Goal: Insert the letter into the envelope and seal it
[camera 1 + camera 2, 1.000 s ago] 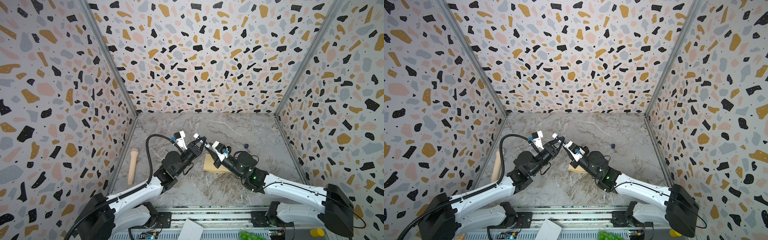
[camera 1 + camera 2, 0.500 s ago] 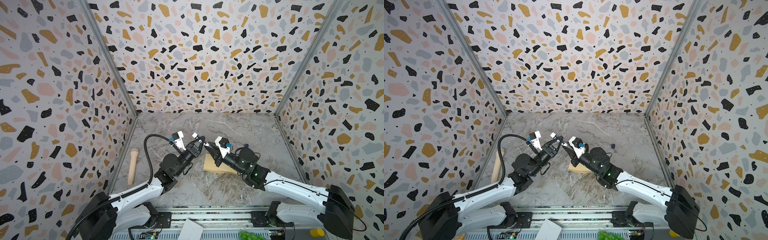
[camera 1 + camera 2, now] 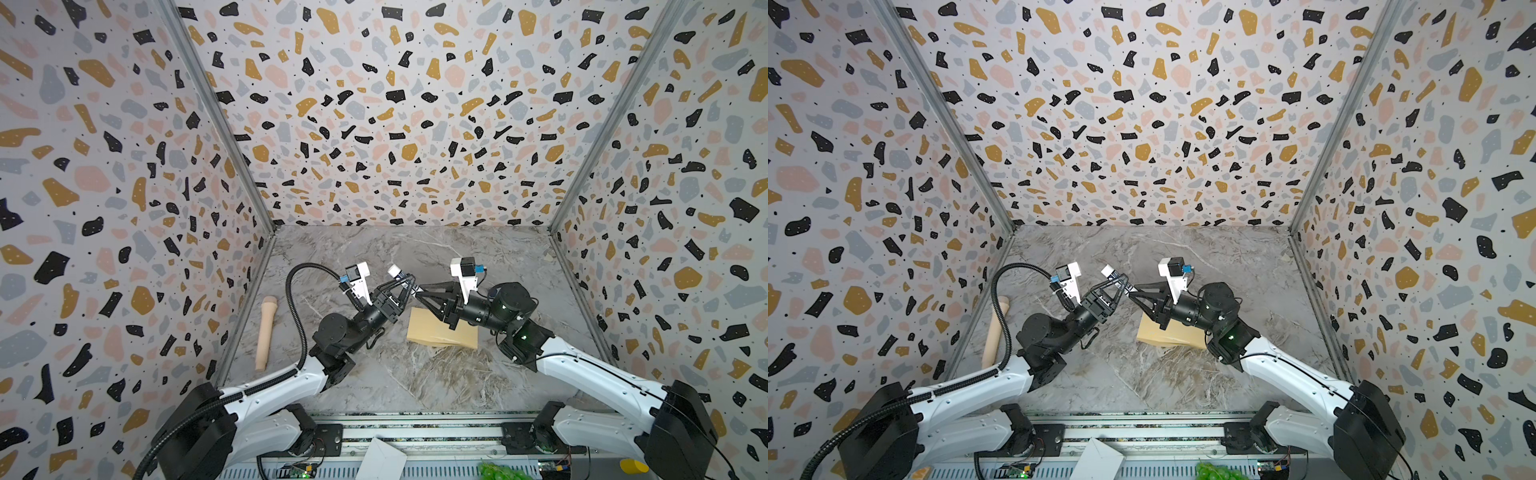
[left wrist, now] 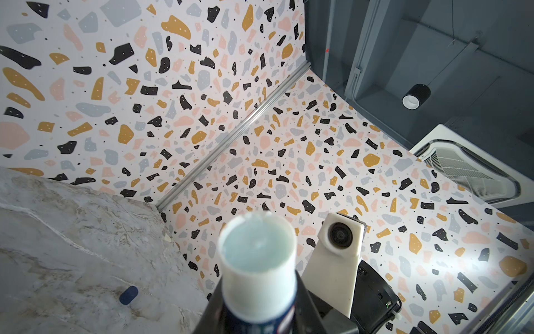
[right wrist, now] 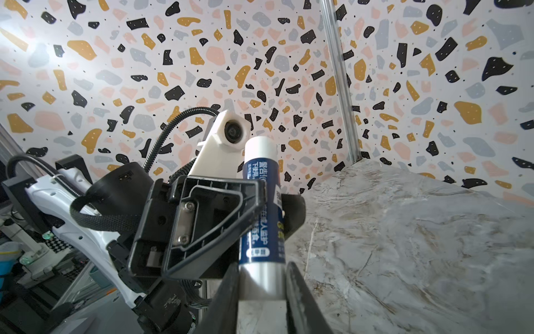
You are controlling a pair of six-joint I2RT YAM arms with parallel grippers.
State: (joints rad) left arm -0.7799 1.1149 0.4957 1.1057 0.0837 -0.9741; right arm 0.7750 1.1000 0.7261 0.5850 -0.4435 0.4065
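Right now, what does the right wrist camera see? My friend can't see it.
A blue glue stick with a white top is clamped by the left fingers, its silver end between the right fingers. Behind are a marble table and a speckled wall.

The far edge of the tan kraft-paper envelope (image 3: 432,332) is covered by the right gripper (image 3: 417,291) in both top views. The blue-and-white glue stick (image 4: 257,260) is pretty blurred and cut off by the picture's edge in the left wrist view. Whether its silver end is touched by the right gripper's fingers (image 5: 303,300) can't be told. A white folded paper (image 3: 382,463) is clipped by a top view's bottom edge.
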